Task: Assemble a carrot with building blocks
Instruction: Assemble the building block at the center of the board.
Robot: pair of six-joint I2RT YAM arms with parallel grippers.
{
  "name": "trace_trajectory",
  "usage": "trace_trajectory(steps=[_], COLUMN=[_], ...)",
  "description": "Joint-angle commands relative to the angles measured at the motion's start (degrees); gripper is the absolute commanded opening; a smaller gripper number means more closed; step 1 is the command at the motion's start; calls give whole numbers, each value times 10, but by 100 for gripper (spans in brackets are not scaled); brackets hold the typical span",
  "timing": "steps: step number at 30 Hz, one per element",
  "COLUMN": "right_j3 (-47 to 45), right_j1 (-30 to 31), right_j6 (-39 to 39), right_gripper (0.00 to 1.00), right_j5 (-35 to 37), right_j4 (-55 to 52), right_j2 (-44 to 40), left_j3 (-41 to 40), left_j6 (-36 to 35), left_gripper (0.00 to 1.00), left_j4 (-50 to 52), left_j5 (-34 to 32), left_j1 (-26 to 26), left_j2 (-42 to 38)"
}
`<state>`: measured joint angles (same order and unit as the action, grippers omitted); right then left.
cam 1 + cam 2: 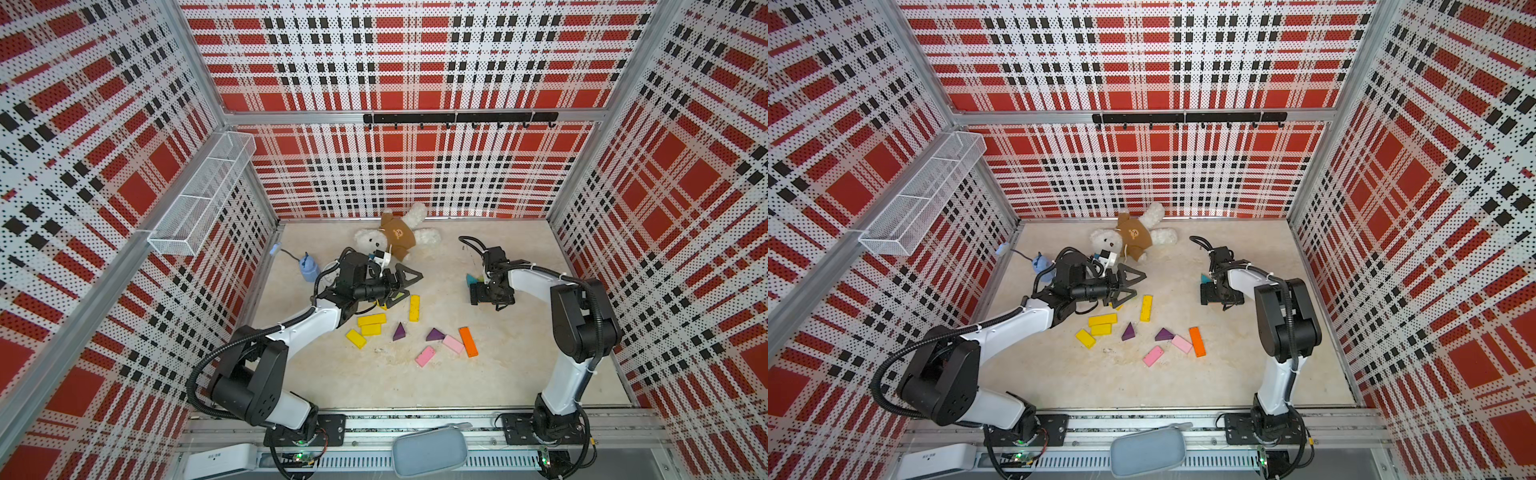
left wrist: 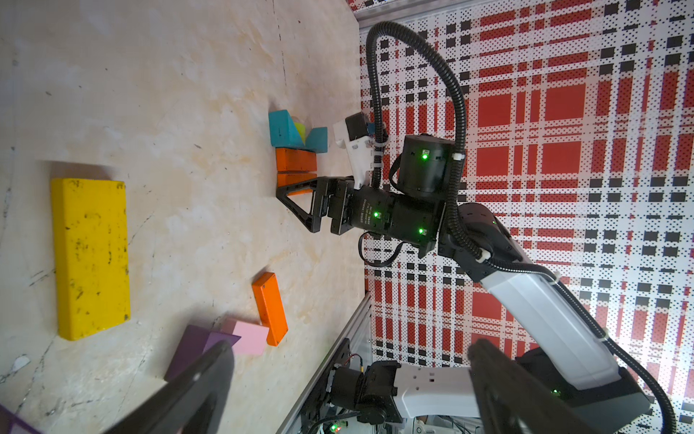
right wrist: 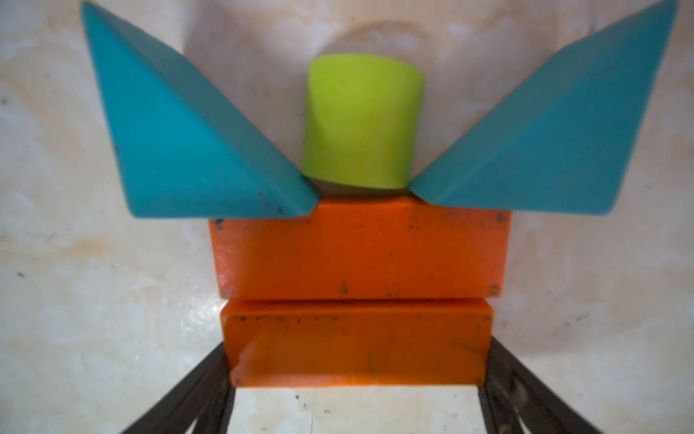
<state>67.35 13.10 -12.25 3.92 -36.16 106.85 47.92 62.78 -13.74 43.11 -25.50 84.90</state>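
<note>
On the table lies a partly built figure: two teal triangles (image 3: 195,150) (image 3: 555,142) flank a lime-green cylinder (image 3: 362,120) above an orange block (image 3: 360,251). A second orange block (image 3: 356,345) lies flat against the first. My right gripper (image 3: 356,362) (image 1: 478,293) points down with its fingers against both short ends of this lower block. My left gripper (image 1: 405,286) (image 2: 349,394) hovers open and empty above loose blocks. Those include yellow ones (image 1: 414,307) (image 1: 371,319), purple triangles (image 1: 399,332) (image 1: 434,334), pink ones (image 1: 453,344) (image 1: 425,356) and an orange one (image 1: 468,341).
A white teddy bear in a brown shirt (image 1: 395,237) lies at the back of the table. A small blue object (image 1: 308,268) stands by the left wall. A white mesh basket (image 1: 199,199) hangs on that wall. A grey pouch (image 1: 430,451) rests on the front rail.
</note>
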Motion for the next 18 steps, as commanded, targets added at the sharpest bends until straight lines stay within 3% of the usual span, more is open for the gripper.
trace_trajectory(steps=[1,18], right_j3=[1,10], right_j1=[2,1], right_j6=[-2,7], right_gripper=[90,90], right_j5=[1,-1], right_j4=[5,7], right_j2=[-5,4], left_j3=[3,3], left_j6=[11,10], left_gripper=[99,99], left_j4=[-18,-19], left_j5=[8,10], left_j1=[-4,-4], left_j2=[1,4])
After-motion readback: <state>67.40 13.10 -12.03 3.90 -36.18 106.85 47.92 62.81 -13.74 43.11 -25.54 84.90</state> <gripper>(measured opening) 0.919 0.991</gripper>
